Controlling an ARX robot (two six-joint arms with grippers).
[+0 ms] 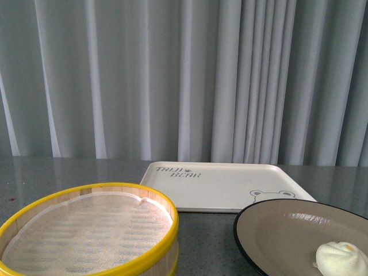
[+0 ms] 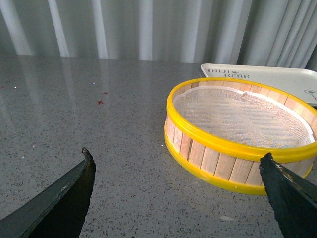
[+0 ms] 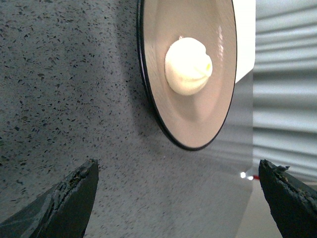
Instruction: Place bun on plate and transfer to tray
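The bun [image 1: 342, 259] sits on the plate [image 1: 276, 227], a pleated white lump lying on the beige inside, off-centre toward the near side. The plate rests on the desk [image 2: 74, 114] at its near right, and part of it runs out of the front view. Just behind it, toward the desk's far edge, lies the tray [image 1: 224, 184], flat, with its lettering and bear face showing. The plate's black rim crosses the tray's near right corner in that view; I cannot tell whether the two touch. At the near left stands a yellow-rimmed steamer basket [image 2: 208, 157] with only a white mesh liner [image 1: 86, 230] inside, apart from the plate. The right gripper [image 3: 178, 163] hangs over bare desk just short of the plate, its dark fingers spread wide with nothing between them. The left gripper [image 2: 177, 154] is likewise spread and holds nothing, facing the basket's side. Pale grey curtains [image 1: 172, 75] hang behind the desk.
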